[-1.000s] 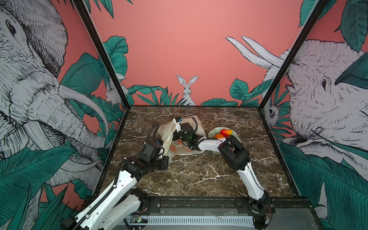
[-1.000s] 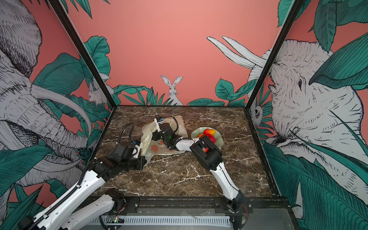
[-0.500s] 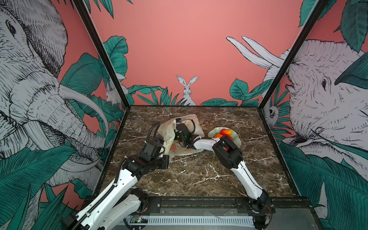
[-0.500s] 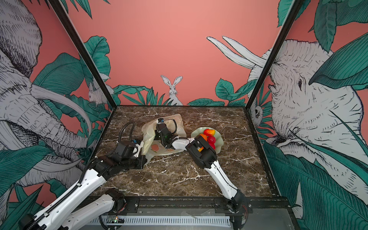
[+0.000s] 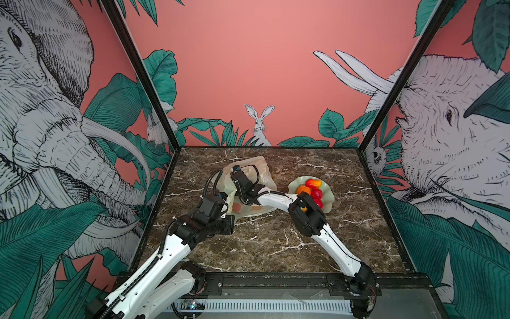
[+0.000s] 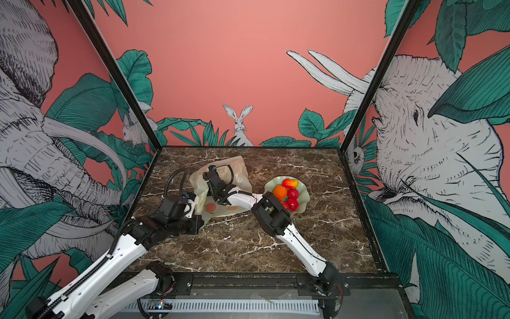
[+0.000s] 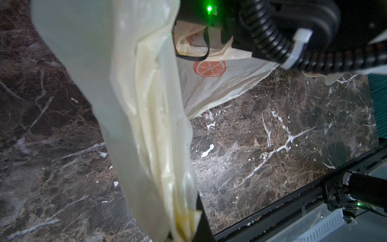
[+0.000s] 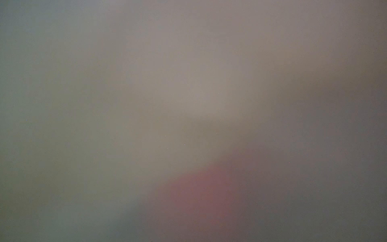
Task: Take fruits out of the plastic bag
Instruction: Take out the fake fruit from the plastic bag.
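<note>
The pale-yellow plastic bag (image 5: 263, 172) lies at the middle back of the table, seen in both top views. My left gripper (image 7: 188, 234) is shut on a bunched strip of the bag's edge (image 7: 142, 117) and holds it up at the bag's near left side (image 6: 199, 198). My right gripper (image 5: 238, 176) reaches into the bag's mouth, its fingers hidden by the plastic. Its wrist view is all blur with a reddish patch (image 8: 199, 188). Several fruits lie outside the bag on a dish: an orange (image 5: 303, 190), a red-yellow one (image 5: 313, 183) and red ones (image 5: 316, 193).
The pale green wavy-rimmed dish (image 5: 329, 200) stands right of the bag, partly behind my right arm's elbow (image 5: 306, 215). A printed orange slice (image 7: 209, 68) shows on the bag's flat lower side. The black frame rail (image 7: 293, 201) runs along the table's front edge.
My right gripper has pushed further left, deeper into the bag, and its elbow has followed. The left gripper keeps its hold on the bag's edge.
</note>
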`<state>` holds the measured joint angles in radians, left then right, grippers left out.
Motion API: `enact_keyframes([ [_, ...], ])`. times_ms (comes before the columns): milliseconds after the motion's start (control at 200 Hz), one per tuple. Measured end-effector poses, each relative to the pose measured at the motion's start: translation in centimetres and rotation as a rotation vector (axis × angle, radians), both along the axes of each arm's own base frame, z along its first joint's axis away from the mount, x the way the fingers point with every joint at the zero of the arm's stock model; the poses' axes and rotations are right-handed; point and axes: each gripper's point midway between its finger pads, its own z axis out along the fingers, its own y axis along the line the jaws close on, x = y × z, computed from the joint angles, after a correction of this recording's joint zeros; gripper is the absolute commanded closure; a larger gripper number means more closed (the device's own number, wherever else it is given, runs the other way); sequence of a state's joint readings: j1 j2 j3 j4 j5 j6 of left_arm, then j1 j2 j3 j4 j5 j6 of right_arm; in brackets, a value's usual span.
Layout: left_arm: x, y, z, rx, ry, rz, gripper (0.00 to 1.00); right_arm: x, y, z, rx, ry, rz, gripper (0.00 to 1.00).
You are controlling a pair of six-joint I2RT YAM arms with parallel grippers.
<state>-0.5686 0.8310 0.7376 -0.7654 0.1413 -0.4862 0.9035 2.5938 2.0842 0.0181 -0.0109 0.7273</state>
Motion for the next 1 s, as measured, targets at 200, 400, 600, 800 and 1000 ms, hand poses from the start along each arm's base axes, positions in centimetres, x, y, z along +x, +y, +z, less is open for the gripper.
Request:
enact_keyframes([
  [200, 0.0, 0.2, 0.3, -0.001, -0.013, 0.004, 1.0, -0.1, -1.7, 0.1, -0.034, -0.024, -0.01, 0.49],
  [400, -0.1, 0.8, 0.5, 0.014, -0.033, 0.021, 1.0, -0.2, -6.3, 0.3, -0.13, -0.028, -0.041, 0.39],
  [600, 0.0, 1.0, 0.7, 0.019, -0.049, 0.032, 1.0, 0.3, -10.7, 1.4, -0.192, -0.029, -0.053, 0.29],
  [800, 0.3, 0.9, 0.1, 0.031, -0.027, 0.029, 1.0, 0.1, -14.1, 0.5, -0.225, 0.007, -0.062, 0.28],
  [1000, 0.3, 0.8, -0.1, 0.034, -0.019, 0.027, 1.0, 0.1, -14.7, 0.0, -0.227, 0.028, -0.051, 0.28],
])
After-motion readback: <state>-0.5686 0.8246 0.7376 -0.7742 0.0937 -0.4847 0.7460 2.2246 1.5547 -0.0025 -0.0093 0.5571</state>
